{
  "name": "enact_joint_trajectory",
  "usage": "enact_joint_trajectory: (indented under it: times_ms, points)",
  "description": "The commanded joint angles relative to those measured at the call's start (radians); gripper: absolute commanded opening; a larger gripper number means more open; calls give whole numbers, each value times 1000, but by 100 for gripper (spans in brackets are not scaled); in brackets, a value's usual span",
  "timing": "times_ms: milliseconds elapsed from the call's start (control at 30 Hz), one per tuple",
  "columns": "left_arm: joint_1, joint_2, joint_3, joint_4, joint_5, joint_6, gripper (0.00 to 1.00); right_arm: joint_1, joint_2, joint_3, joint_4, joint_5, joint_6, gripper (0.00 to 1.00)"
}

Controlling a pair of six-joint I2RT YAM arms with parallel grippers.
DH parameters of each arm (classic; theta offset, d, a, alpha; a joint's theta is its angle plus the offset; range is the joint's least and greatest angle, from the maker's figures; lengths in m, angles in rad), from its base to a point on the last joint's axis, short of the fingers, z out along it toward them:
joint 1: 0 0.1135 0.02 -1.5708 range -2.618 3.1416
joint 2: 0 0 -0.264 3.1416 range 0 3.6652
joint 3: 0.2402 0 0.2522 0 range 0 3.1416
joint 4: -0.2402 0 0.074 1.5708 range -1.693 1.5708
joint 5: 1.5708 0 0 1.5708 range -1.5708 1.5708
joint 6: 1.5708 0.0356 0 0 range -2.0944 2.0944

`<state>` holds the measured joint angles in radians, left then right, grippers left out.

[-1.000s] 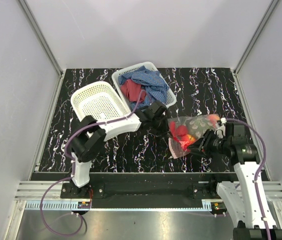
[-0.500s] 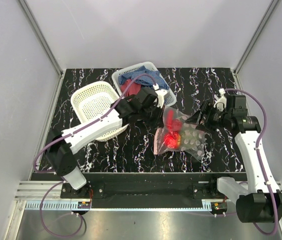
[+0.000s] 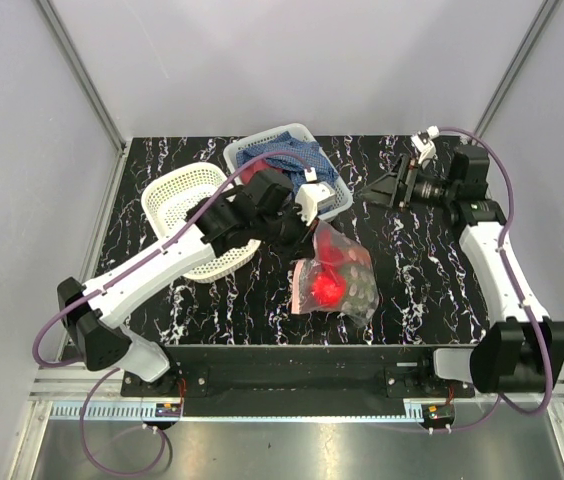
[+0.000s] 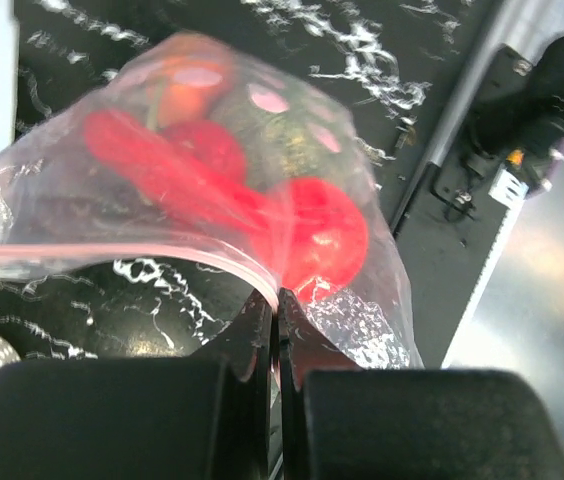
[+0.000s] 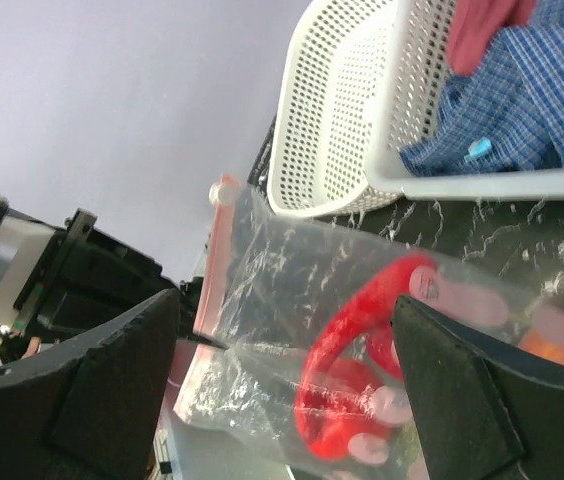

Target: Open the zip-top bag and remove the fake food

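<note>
The zip-top bag (image 3: 337, 280), clear with pale dots, hangs above the table's middle from my left gripper (image 3: 307, 230). In the left wrist view that gripper (image 4: 274, 300) is shut on the bag's (image 4: 112, 215) pink zip edge. Inside lies the fake food: a red round fruit (image 4: 320, 235), an orange fruit (image 4: 187, 85) and a red chili (image 5: 357, 315). My right gripper (image 3: 382, 189) is raised at the back right, apart from the bag. Its fingers stand wide open (image 5: 287, 310) and hold nothing; the bag (image 5: 292, 280) shows beyond them.
An empty white perforated basket (image 3: 187, 210) sits at the back left under my left arm. A second basket (image 3: 334, 200) behind it holds blue and red cloths (image 3: 292, 160). Grey walls close in the back and sides.
My right gripper has let go of the bag, opened wide and swung up to the back right. My left arm has lifted the bag higher.
</note>
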<state>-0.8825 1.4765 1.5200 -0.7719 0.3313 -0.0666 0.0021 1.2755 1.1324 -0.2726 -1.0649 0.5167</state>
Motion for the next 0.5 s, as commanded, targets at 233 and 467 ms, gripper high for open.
enact_joint_trajectory:
  times_ms: [233, 467]
  points:
    - [-4, 33, 223, -156, 218, 163, 0, 45, 168, 70, 419, -274, 187, 98]
    - [-4, 44, 247, -202, 242, 180, 0, 108, 231, 6, 829, -336, 399, 98]
